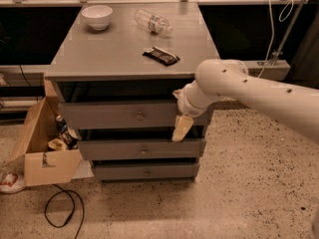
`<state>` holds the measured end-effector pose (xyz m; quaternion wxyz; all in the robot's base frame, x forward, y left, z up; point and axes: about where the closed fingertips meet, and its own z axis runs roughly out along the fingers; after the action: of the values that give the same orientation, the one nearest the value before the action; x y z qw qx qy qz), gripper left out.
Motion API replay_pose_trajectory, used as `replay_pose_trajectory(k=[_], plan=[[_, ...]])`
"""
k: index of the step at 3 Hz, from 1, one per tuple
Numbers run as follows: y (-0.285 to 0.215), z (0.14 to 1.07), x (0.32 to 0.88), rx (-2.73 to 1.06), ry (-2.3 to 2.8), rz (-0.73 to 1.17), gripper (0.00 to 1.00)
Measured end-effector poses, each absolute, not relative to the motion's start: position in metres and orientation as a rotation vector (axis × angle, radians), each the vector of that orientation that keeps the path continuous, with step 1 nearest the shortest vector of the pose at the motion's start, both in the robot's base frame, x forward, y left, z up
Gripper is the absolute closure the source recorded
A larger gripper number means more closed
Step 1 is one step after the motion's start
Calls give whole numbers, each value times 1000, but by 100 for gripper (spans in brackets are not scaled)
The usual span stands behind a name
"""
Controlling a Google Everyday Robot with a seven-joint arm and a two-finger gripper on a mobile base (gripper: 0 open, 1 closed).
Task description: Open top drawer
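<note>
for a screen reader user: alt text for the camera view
The robot's hand hangs before the right end of the top drawer, right of its knob. A bowl, bottle and dark packet sit on the cabinet top.

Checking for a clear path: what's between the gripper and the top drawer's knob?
Nothing: in the camera view only bare grey drawer front separates the gripper, at the top drawer's right end, from its knob.

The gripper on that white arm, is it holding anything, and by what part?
Nothing that shows. The gripper hangs in front of the right end of the top drawer, well clear of its knob.
</note>
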<state>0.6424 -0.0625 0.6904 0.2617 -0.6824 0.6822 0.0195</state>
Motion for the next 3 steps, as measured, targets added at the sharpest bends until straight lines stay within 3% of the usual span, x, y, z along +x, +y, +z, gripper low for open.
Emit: replay_pose_trajectory(k=[2, 3], plan=[[-33, 661, 692, -1934, 1857, 105, 0], [-31, 642, 704, -1949, 1890, 151, 8]])
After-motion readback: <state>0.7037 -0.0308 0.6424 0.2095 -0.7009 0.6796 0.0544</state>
